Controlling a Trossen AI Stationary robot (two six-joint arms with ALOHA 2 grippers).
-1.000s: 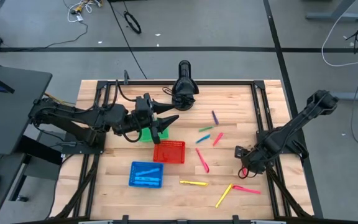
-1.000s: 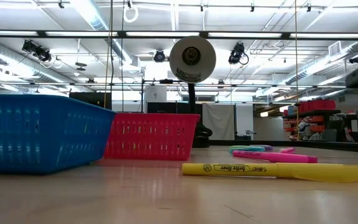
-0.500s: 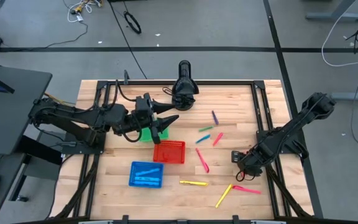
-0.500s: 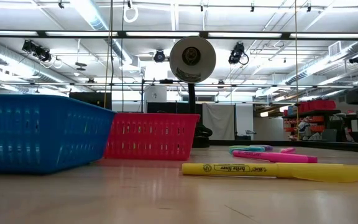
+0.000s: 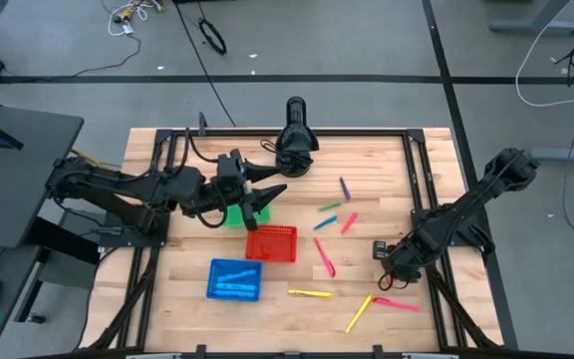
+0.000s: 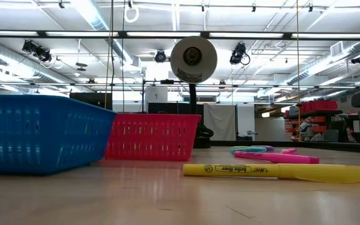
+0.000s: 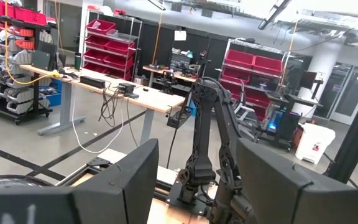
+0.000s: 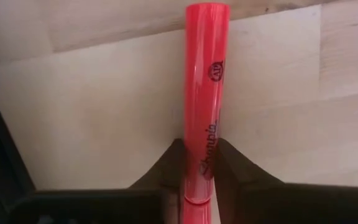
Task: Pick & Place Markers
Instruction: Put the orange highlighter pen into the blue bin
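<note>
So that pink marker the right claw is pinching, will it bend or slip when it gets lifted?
Probably not bend: the pink marker looks like a straight, rigid plastic tube. It could slip a little, since its surface looks glossy though the right gripper pinches it near its middle. Being round, it would likely roll if dropped on the table.

This is a robotics lab or a workshop hall. The ceiling is high and open, with pipes (image 6: 17,53) and long lights (image 6: 95,15). Metal shelves carry red storage bins (image 7: 101,26). A long worktable (image 7: 95,84) holds cables and devices. The floor (image 5: 367,40) is grey concrete with black tape lines and loose cables (image 5: 212,38).
</note>
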